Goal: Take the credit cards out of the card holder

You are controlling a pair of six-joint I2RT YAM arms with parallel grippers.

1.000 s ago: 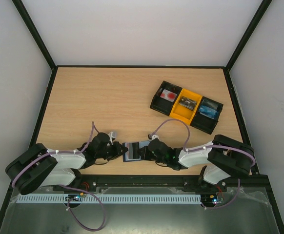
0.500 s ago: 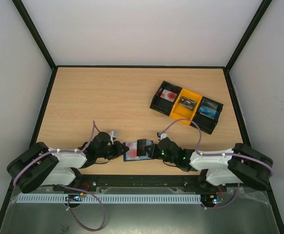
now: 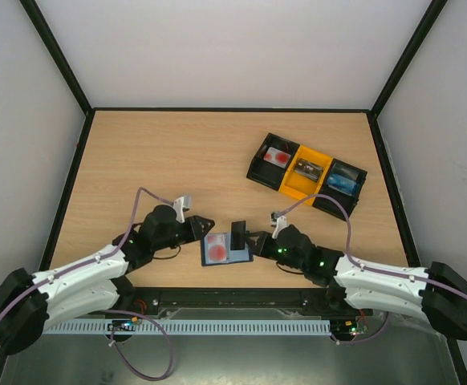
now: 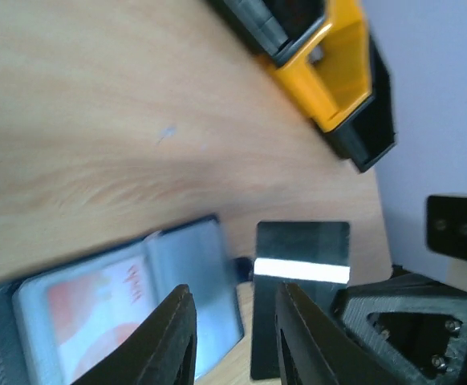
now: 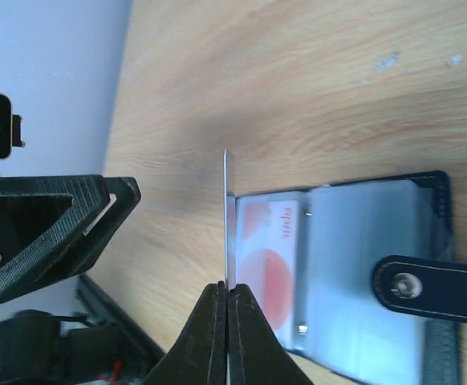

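Observation:
The card holder [image 3: 235, 255] lies open near the table's front edge, with its tab to the right. The pinkish-white credit card with a red spot [image 3: 216, 248] sits in its left pocket, and shows in the right wrist view [image 5: 270, 261] too. My right gripper [image 3: 250, 238] is shut on the black credit card [image 3: 238, 233] and holds it on edge above the holder. That card looks edge-on in the right wrist view [image 5: 225, 216], and flat with a pale stripe in the left wrist view [image 4: 302, 273]. My left gripper [image 3: 203, 226] is open and empty, just left of the holder [image 4: 121, 297].
A black-and-yellow three-compartment tray [image 3: 360, 190] stands at the back right with cards in its compartments; its yellow part [image 4: 330, 72] shows in the left wrist view. Black frame rails border the table.
My right gripper has drawn the black card out of the holder and raised it on edge. My left gripper is still just left of the holder, and the pinkish-white card still shows.

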